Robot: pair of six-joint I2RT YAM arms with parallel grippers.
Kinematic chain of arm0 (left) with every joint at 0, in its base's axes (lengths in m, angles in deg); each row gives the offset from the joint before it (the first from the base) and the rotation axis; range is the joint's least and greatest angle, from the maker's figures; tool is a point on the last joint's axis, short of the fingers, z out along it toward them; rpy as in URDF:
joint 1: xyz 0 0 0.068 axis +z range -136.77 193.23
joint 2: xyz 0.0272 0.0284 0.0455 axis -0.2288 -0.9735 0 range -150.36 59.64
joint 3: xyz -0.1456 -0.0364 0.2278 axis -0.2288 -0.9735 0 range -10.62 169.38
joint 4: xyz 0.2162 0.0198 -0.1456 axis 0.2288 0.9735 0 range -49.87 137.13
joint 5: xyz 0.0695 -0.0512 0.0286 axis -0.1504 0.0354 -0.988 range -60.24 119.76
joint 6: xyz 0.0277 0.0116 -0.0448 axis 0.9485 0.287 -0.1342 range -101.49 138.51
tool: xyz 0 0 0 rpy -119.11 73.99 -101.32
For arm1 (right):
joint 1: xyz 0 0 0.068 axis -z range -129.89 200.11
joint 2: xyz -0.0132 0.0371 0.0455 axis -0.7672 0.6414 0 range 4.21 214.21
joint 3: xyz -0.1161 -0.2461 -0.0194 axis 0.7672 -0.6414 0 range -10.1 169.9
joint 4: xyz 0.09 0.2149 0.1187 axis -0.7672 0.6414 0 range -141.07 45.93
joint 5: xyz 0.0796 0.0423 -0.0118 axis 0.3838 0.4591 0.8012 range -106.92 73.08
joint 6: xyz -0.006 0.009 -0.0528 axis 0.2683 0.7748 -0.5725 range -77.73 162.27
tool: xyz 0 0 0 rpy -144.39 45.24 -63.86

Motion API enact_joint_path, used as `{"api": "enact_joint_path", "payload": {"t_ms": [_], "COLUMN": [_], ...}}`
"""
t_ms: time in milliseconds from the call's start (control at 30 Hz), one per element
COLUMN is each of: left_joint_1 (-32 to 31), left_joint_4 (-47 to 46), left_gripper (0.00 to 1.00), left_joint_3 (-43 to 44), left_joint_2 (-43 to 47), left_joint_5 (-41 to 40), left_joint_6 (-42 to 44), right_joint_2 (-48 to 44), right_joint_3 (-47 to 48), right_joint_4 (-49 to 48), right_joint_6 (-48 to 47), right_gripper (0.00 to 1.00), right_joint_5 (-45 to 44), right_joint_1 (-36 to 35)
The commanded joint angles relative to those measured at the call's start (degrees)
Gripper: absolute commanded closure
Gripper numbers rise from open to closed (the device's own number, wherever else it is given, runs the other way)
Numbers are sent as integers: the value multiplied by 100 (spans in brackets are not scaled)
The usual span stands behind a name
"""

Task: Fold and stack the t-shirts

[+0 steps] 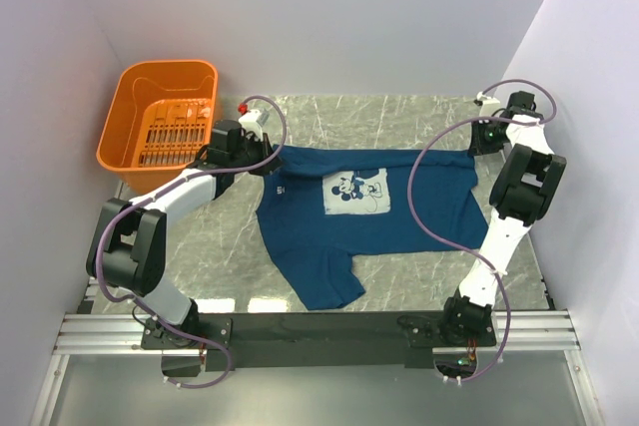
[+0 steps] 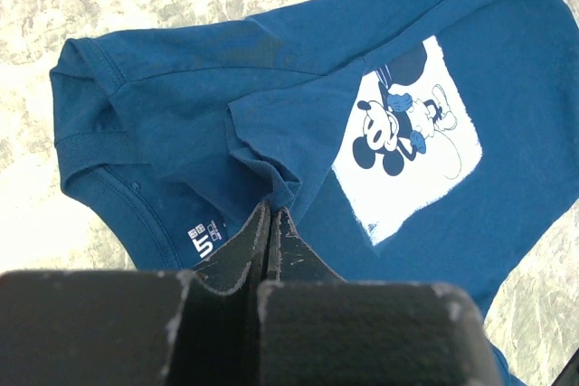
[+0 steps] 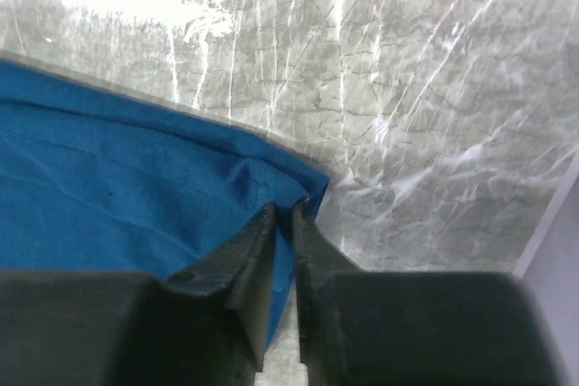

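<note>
One dark blue t-shirt (image 1: 399, 231), print up, on marble table (image 1: 399, 117). Both claws pinch its cloth: left gripper (image 2: 271, 211) near the collar, right gripper (image 3: 284, 210) narrowly at a corner.

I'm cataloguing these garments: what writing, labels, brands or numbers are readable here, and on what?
"U" then a cut-off letter: white neck label inside the t-shirt collar; the marks above it are too small to read.
Cartoon print: picture only, no words.
Orange basket: no readable text.
</note>
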Motion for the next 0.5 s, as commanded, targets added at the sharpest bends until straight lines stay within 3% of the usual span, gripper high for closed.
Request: {"api": "enact_joint_path", "payload": {"t_ms": [0, 33, 133, 333, 467], "left_joint_1": [-30, -30, -30, -30, -30], "left_joint_4": [-204, -195, -178, -160, -151], "left_gripper": [99, 99, 99, 99, 99], "left_joint_3": [20, 11, 29, 20, -15], "left_joint_2": [140, 140, 148, 183, 219], "left_joint_5": [107, 116, 116, 107, 107], "left_joint_6": [-41, -33, -15, -6, 11], "right_joint_2": [-142, -212, -485, -819, -1012], "right_joint_3": [180, 93, -250, -436, -523], "right_joint_4": [-8, -165, -395, -247, 254], "right_joint_6": [-75, -83, -162, -399, -1170], "right_gripper": [85, 93, 100, 100, 100], "right_joint_5": [177, 177, 212, 580, 958], "right_joint_1": [13, 13, 4, 136, 276]}}
